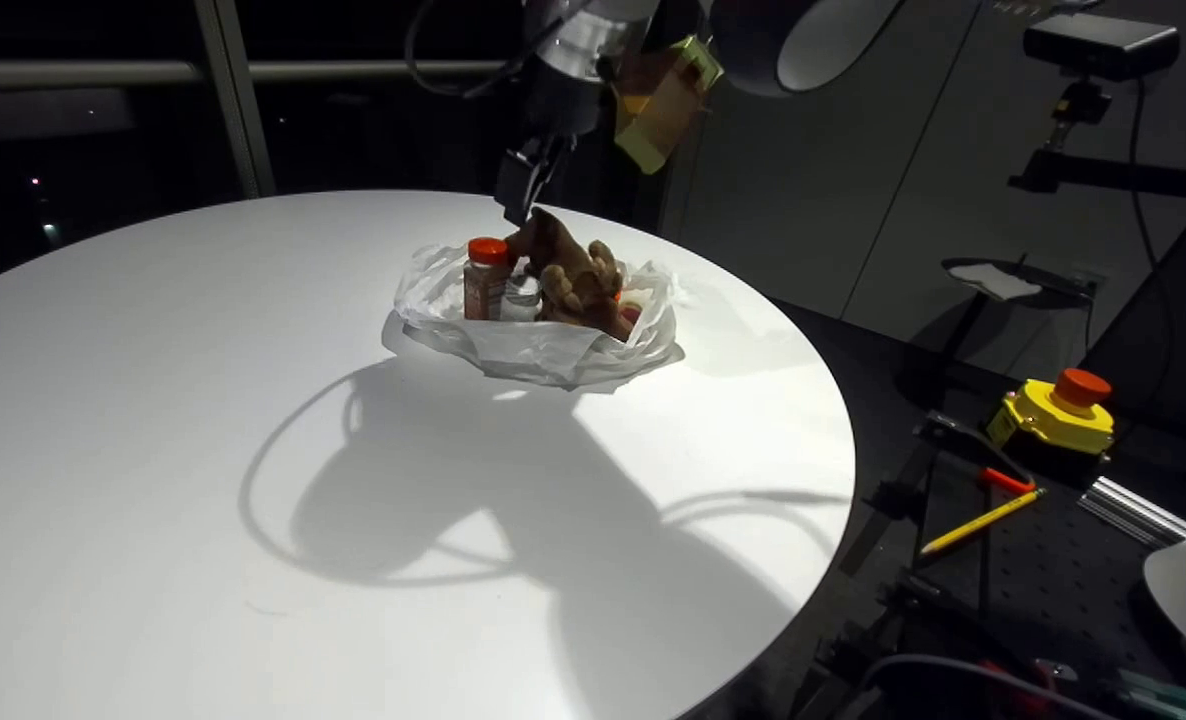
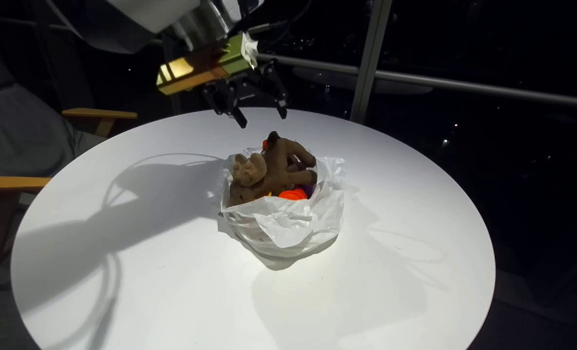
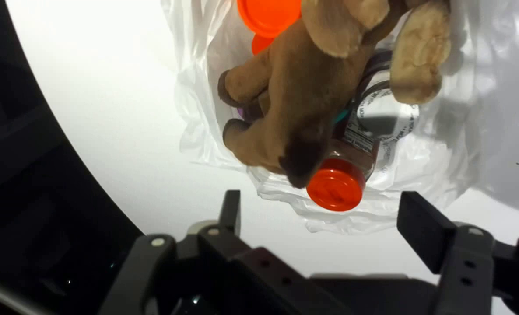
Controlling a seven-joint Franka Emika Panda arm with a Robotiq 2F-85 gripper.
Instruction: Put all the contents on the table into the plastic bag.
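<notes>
Exterior view: camera [image 1: 1101, 48] upper right; red button [image 1: 1083, 387], pencil [image 1: 983, 522], metal bar [image 1: 1139, 511] lower right. Exterior view: chair [image 2: 26, 131] at left edge.

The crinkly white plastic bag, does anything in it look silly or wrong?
A little: the brown lumpy plush toy lies askew, sticking up above the rim of the crinkled translucent white plastic bag instead of being tucked right inside. I see nothing spilled.
</notes>
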